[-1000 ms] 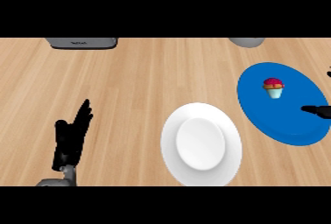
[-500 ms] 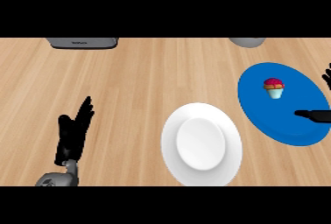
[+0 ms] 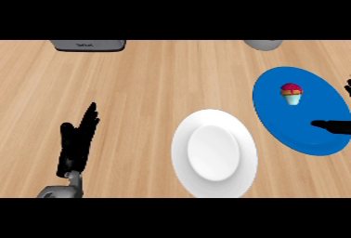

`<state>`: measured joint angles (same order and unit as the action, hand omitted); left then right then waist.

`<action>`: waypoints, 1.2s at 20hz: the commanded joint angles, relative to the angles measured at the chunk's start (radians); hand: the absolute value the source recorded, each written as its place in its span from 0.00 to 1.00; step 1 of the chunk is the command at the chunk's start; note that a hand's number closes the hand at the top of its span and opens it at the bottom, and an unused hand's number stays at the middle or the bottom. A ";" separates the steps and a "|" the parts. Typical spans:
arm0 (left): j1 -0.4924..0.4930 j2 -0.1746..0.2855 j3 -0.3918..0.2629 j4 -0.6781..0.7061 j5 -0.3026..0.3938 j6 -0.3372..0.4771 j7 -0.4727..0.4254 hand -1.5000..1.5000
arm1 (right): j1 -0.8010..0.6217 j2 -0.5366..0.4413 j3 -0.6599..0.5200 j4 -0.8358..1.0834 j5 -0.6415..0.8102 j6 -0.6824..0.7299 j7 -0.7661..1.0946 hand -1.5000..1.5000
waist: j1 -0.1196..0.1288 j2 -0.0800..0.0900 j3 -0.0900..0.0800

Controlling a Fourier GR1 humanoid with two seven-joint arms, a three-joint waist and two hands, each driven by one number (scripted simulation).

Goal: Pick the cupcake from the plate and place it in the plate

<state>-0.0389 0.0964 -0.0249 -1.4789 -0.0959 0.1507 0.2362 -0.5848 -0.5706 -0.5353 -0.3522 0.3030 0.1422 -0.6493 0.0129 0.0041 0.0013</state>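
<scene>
Blue plate (image 3: 274, 116) at the right of the wooden worktop (image 3: 151, 83) carries the cupcake (image 3: 292, 94), upright toward its far side. The right hand (image 3: 332, 126) shows at the right edge, fingers spread apart, clear of the cupcake. A white plate (image 3: 214, 153) lies just beside the blue one. The left hand (image 3: 74, 144) rests lower left, fingers straight and close together.

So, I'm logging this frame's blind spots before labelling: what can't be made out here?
- Right hand: head view, mostly cut off by the right edge, over the round blue plate; its pose is unclear.
- Dark grey box-like object: cut by the top edge; what it is can't be told.
- Light grey rounded object: likewise, only its lower part shows.
- Pink-topped cupcake: too small for detail.
</scene>
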 commanded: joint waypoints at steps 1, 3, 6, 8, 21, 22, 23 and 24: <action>0.018 0.019 0.020 -0.006 0.009 -0.030 -0.022 0.50 | 0.007 -0.002 0.023 0.008 -0.013 -0.033 0.003 0.00 | -0.002 -0.001 -0.001; -0.023 0.015 0.020 0.008 0.013 -0.035 0.003 0.50 | -0.023 0.011 0.034 0.042 0.009 -0.099 0.001 0.00 | 0.002 0.001 0.000; 0.091 -0.031 -0.038 -0.070 -0.036 0.011 -0.015 0.50 | 0.035 -0.035 0.022 0.021 -0.027 -0.045 0.004 0.00 | -0.003 -0.003 -0.001; 0.002 -0.001 0.014 0.011 0.007 -0.030 -0.010 0.50 | 0.024 -0.048 0.010 0.124 -0.011 -0.084 -0.080 0.00 | 0.009 0.005 0.001; -0.022 -0.012 0.031 0.038 0.006 -0.031 -0.036 0.50 | 0.032 -0.123 -0.005 0.171 -0.048 -0.085 -0.109 0.00 | 0.009 0.006 0.002; 0.043 -0.010 0.003 -0.011 -0.016 -0.030 -0.029 0.50 | 0.037 -0.161 -0.021 0.174 -0.062 -0.066 -0.101 0.00 | 0.012 0.005 0.002; -0.050 0.045 0.066 0.007 0.028 -0.069 0.016 0.50 | 0.062 -0.138 -0.027 0.186 -0.064 -0.070 -0.149 0.00 | 0.014 0.008 0.003; -0.004 -0.012 0.021 0.037 -0.009 -0.030 -0.060 0.50 | 0.064 -0.141 -0.033 0.191 -0.073 -0.075 -0.146 0.00 | 0.013 0.008 0.003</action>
<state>-0.0437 0.0960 -0.0031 -1.4731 -0.0980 0.1159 0.2181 -0.5403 -0.7031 -0.5513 -0.1783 0.2496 0.0693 -0.7653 0.0247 0.0103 0.0036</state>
